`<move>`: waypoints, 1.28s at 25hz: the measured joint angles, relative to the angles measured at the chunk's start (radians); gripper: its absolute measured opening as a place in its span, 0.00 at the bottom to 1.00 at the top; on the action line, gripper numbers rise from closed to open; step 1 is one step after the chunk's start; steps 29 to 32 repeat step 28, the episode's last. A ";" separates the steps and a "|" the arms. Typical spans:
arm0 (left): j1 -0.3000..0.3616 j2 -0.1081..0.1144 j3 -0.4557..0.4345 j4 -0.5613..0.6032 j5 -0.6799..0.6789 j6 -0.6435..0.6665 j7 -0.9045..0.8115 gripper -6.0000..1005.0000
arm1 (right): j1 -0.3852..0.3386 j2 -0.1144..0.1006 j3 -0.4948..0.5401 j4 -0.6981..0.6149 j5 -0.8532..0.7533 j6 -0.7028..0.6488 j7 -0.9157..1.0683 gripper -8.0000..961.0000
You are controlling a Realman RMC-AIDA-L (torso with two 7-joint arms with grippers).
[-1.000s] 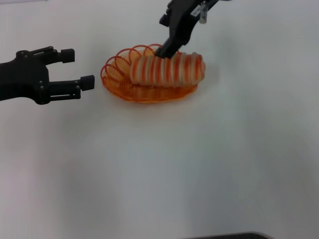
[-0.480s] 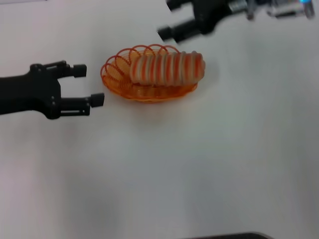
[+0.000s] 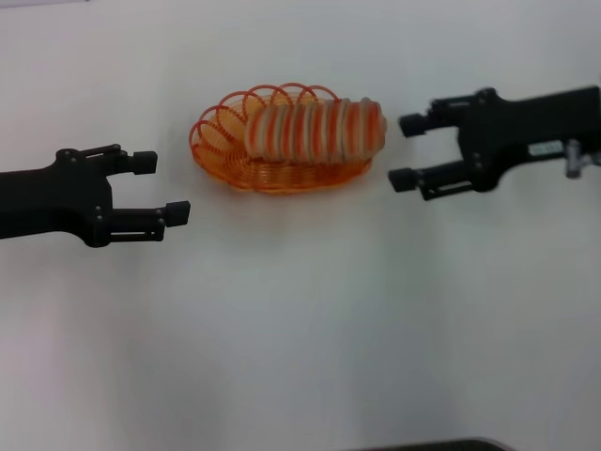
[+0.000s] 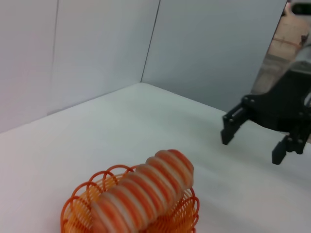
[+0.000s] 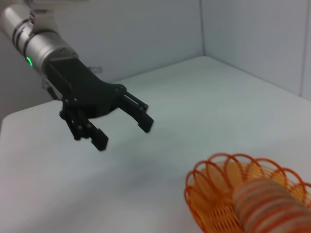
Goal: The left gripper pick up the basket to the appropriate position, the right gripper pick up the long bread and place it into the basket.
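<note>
The orange wire basket [image 3: 221,141] stands on the white table at centre back. The long bread [image 3: 315,130], tan with orange-red stripes, lies in it, its right end over the rim. My left gripper [image 3: 161,188] is open and empty, left of the basket and apart from it. My right gripper [image 3: 406,150] is open and empty, just right of the bread's end, not touching. The left wrist view shows the bread [image 4: 141,191], the basket [image 4: 77,206] and the right gripper [image 4: 252,141]. The right wrist view shows the left gripper [image 5: 124,131], the basket [image 5: 214,189] and the bread [image 5: 272,206].
The white table [image 3: 300,329] spreads wide in front of the basket. Pale walls [image 4: 97,43] rise behind the table in the wrist views. A dark edge [image 3: 423,445] shows at the bottom of the head view.
My right gripper let go of the bread, rose away, then swung to the right of the basket. My left gripper sank and moved a little toward the front. The bread stays in the basket.
</note>
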 joint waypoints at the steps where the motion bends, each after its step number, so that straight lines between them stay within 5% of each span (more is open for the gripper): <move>1: 0.003 -0.002 -0.002 -0.001 0.000 -0.001 0.000 0.87 | -0.017 0.002 0.015 0.001 0.000 0.000 -0.019 0.85; 32: 0.006 -0.009 0.009 -0.091 0.024 -0.109 0.015 0.87 | -0.084 0.008 0.051 0.015 -0.012 0.029 -0.085 0.85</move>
